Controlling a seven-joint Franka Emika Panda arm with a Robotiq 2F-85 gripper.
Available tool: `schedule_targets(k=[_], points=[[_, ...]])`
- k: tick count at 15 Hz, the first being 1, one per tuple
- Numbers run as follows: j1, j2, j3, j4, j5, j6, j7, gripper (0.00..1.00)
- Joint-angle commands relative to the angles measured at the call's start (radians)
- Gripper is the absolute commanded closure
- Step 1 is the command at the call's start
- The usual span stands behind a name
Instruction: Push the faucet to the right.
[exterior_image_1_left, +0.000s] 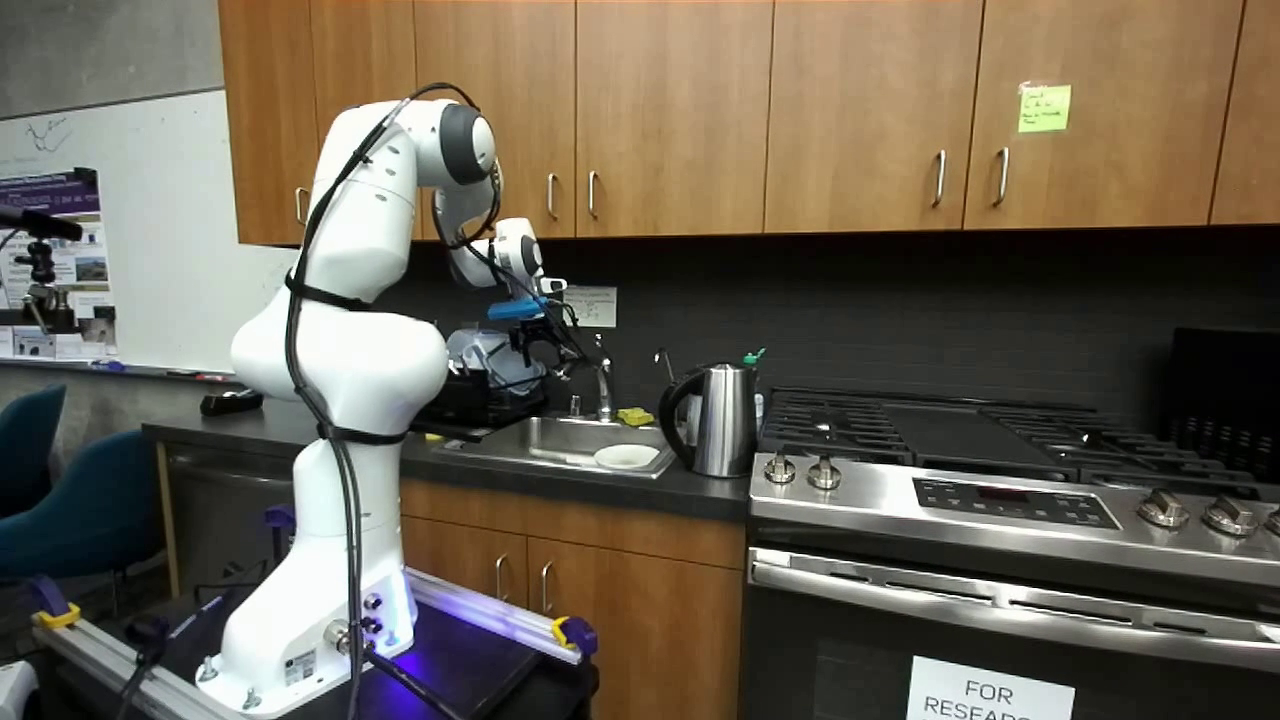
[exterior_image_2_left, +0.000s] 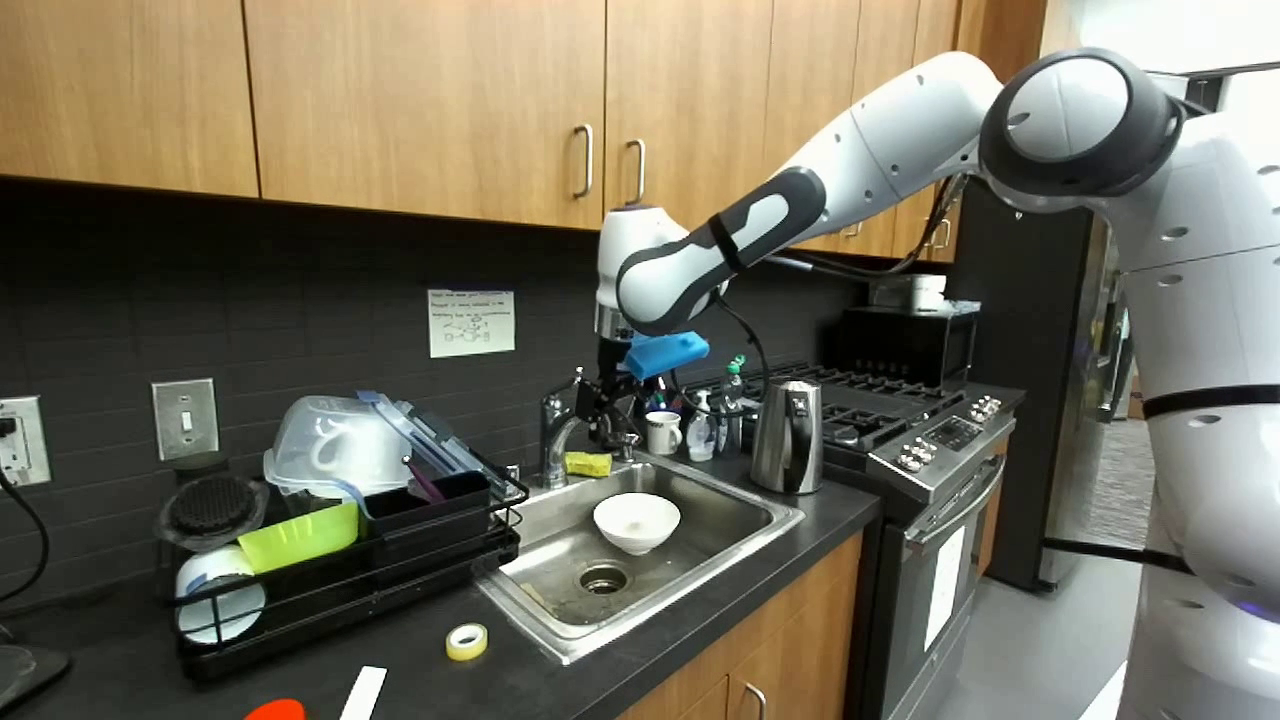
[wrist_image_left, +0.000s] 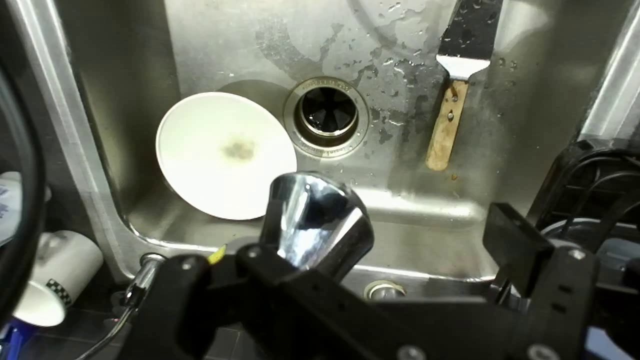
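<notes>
One gripper (wrist_image_left: 385, 250) is hovering above the back of one sink (exterior_image_2_left: 690, 577), its two fingers (wrist_image_left: 517, 250) standing wide apart. One faucet (exterior_image_2_left: 552, 445) is rising at the sink's back edge; its single chrome spout head (wrist_image_left: 320, 220) is showing between those fingers in the wrist view, nearer to one, and whether it is touching that one I cannot tell. Inside the sink, one white bowl (wrist_image_left: 225, 155), one drain (wrist_image_left: 327, 112) and one spatula (wrist_image_left: 456, 89) are showing. One sponge (exterior_image_2_left: 588, 463) is lying just beside the faucet; one kettle (exterior_image_2_left: 785, 440) is standing on the counter (exterior_image_2_left: 540, 690).
</notes>
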Motion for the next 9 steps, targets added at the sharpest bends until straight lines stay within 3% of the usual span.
schedule_targets(k=[1,9], points=[[0.043,0.036,-0.030,0.069,-0.088,-0.045,0.126,0.00],[0.075,0.085,-0.075,0.131,-0.205,-0.114,0.287,0.00]])
